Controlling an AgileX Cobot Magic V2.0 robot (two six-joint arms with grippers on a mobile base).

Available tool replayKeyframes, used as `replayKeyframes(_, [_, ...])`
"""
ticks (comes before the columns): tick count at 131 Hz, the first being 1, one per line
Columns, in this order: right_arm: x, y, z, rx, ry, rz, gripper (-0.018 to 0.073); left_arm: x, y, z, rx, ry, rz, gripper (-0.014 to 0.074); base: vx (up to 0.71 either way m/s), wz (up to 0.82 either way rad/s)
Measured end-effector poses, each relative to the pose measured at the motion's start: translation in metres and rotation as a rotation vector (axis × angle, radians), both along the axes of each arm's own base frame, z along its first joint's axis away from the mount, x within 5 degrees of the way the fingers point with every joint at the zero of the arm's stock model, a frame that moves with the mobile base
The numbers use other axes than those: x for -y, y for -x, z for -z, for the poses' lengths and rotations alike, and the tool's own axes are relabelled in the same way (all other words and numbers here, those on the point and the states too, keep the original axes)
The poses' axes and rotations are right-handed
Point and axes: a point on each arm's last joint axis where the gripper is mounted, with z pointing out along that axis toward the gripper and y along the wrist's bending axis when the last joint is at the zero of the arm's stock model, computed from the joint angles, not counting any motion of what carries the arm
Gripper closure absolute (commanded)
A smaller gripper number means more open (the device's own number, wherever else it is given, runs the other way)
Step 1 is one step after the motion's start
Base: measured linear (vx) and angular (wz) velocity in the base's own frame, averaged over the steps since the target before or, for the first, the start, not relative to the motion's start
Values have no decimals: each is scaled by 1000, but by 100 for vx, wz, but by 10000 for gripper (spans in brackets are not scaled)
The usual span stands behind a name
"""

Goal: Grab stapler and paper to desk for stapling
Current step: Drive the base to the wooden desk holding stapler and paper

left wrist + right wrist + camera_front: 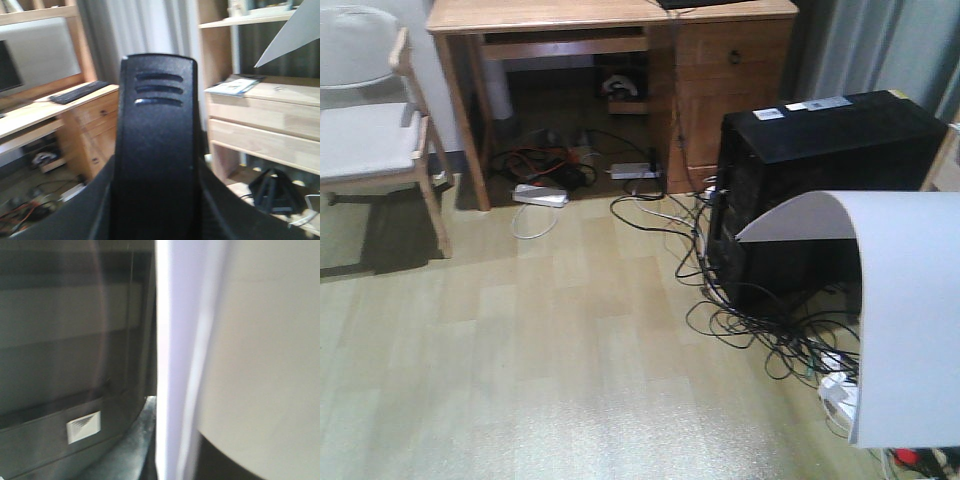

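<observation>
In the left wrist view my left gripper is shut on the black stapler, which stands upright between the fingers and fills the middle; its orange-red label is hidden. My right gripper is shut on the white paper, seen edge-on next to one dark finger. In the front view the paper hangs curled at the right; neither gripper shows there. The light wood desk stands at the far side of the room; it also shows in the left wrist view, with a keyboard on it.
A black box with white stickers stands on the floor at right amid tangled cables. A wooden chair is at left. Power strips lie under the desk. Wooden shelves stand at right.
</observation>
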Motion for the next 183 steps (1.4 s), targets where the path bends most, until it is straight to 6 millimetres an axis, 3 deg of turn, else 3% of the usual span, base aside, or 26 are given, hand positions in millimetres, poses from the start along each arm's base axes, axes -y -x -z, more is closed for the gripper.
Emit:
replayKeyframes(98, [0, 0, 0, 0, 0, 0, 566, 0, 0, 0, -1, 0, 1, 596, 7, 20])
replayKeyframes(183, [0, 0, 0, 1, 0, 0, 566, 0, 0, 0, -1, 0, 1, 596, 29, 3])
